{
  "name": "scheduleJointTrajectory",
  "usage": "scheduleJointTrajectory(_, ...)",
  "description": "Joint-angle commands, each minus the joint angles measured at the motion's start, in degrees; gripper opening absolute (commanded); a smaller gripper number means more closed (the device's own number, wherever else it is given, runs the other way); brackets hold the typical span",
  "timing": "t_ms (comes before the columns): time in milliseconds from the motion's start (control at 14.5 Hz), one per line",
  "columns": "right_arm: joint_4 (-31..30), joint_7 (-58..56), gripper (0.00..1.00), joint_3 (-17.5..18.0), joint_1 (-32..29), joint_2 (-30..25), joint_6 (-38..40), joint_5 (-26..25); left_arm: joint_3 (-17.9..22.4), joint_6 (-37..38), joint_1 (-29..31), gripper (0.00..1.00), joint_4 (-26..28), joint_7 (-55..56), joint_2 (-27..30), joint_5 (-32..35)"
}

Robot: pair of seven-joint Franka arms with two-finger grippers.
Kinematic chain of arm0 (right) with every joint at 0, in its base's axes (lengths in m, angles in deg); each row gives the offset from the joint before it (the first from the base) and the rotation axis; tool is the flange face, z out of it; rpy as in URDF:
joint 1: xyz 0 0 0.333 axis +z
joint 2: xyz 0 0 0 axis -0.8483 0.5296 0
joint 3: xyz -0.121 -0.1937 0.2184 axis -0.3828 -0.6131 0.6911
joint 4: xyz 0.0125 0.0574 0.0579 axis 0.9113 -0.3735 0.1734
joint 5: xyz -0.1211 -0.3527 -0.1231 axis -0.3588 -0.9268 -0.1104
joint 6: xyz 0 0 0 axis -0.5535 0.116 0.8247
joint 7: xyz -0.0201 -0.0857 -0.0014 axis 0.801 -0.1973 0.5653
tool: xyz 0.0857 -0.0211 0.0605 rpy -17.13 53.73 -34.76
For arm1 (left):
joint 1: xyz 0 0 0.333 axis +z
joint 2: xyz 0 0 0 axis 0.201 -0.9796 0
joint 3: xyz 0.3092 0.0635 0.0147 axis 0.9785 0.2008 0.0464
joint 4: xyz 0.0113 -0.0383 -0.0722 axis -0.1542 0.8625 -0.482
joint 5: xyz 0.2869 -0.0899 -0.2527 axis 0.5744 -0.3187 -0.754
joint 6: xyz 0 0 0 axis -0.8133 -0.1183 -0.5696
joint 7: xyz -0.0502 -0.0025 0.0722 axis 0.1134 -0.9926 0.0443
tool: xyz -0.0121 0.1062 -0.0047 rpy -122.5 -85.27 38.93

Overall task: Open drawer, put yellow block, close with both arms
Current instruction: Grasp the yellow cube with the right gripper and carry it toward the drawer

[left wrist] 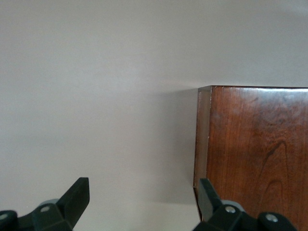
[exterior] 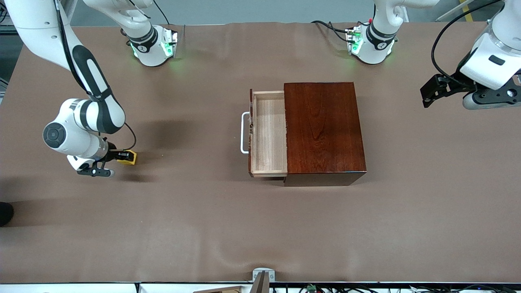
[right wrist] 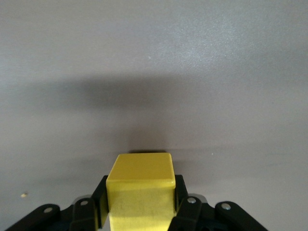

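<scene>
right gripper (exterior: pixel 122 156): clenched on yellow block (exterior: pixel 129 157), middle left of frame | left gripper (exterior: pixel 431 92): fingers apart, holding nothing, waiting upper right | drawer (exterior: pixel 268 134): pulled out of wooden box (exterior: pixel 323 129), centre frame

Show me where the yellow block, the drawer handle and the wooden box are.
yellow block (right wrist: pixel 140 179): right wrist view, upper front edge.
drawer handle (exterior: pixel 243 133): front view, white bar's long side.
wooden box (exterior: pixel 323 126): front view, middle of its top.
</scene>
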Motion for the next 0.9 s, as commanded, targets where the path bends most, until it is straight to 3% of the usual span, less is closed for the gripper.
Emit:
scheduleJointTrajectory(0,-0.43,1.2,0.0,0.27,0.6,-3.8,3.07,1.19,-4.24,-1.29,4.93,1.0,3.25,-0.97,2.72,-0.98)
scheduleJointTrajectory(207,0.19,8.05,0.0,2.11,1.47,-6.6,7.1,1.28,-4.7,-1.12,5.65,1.0,3.35,-0.97,2.98,-0.98)
scheduleJointTrajectory(826,1.41,25.18,0.0,2.21,9.91,-13.82,14.23,3.92,-4.17,1.25,6.87,1.0,3.35,-3.25,3.78,-1.16)
